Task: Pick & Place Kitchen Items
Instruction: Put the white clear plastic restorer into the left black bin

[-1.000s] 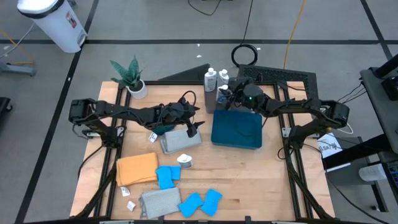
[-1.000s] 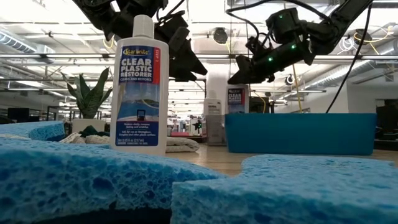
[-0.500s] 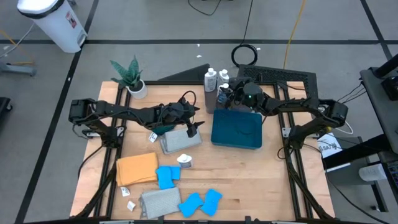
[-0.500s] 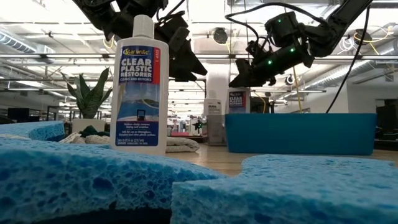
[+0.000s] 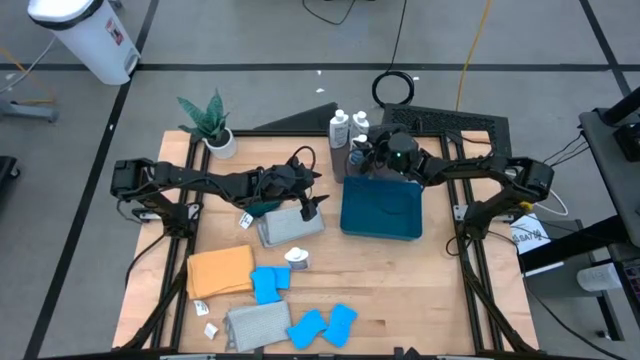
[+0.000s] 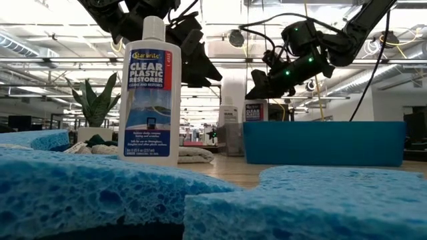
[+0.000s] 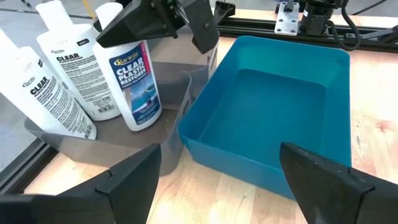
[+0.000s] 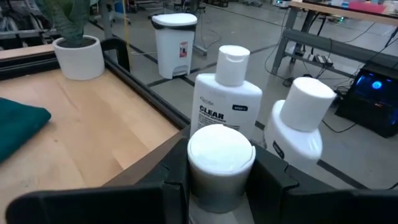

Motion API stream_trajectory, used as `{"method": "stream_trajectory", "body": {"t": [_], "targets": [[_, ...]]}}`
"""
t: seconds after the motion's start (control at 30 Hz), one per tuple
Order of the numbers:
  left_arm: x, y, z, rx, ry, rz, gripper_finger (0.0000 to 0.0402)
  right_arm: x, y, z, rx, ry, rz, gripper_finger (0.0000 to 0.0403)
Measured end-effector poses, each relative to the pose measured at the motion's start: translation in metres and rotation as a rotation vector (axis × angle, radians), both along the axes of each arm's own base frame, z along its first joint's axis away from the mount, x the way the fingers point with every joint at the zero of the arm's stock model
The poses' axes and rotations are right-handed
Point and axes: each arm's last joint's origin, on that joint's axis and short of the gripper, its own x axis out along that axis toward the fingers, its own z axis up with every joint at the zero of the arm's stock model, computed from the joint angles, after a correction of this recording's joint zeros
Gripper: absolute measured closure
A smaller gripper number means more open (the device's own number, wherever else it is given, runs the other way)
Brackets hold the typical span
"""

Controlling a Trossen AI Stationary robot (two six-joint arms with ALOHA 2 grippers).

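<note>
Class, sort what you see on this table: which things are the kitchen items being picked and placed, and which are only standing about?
Part of the job: three white bottles in the grey tray, one gripped by the right hand; a fourth bottle; blue sponges; orange cloth; grey cloths.

Standing about: potted plant; blue bin; white waste bin.

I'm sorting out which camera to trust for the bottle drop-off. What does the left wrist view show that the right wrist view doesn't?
Only the left wrist view: the blue bin.

Only the right wrist view: the white plant pot, a white trash can, and a dark green cloth.

Both: the gripped bottle and two more bottles beside it.
</note>
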Motion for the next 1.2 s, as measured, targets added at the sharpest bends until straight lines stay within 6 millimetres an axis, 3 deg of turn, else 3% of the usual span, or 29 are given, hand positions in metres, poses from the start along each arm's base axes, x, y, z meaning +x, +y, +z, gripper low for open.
{"method": "stream_trajectory", "body": {"t": [0.63, 1.2], "targets": [[0.000, 0.000, 0.000, -0.001, 0.000, 0.000, 0.0078, -0.001, 0.000, 0.002, -0.032, 0.015, 0.007, 0.0244], [0.000, 0.000, 0.000, -0.001, -0.001, 0.000, 0.0078, -0.019, 0.011, 0.032, -0.057, 0.011, 0.013, 0.0160]]}}
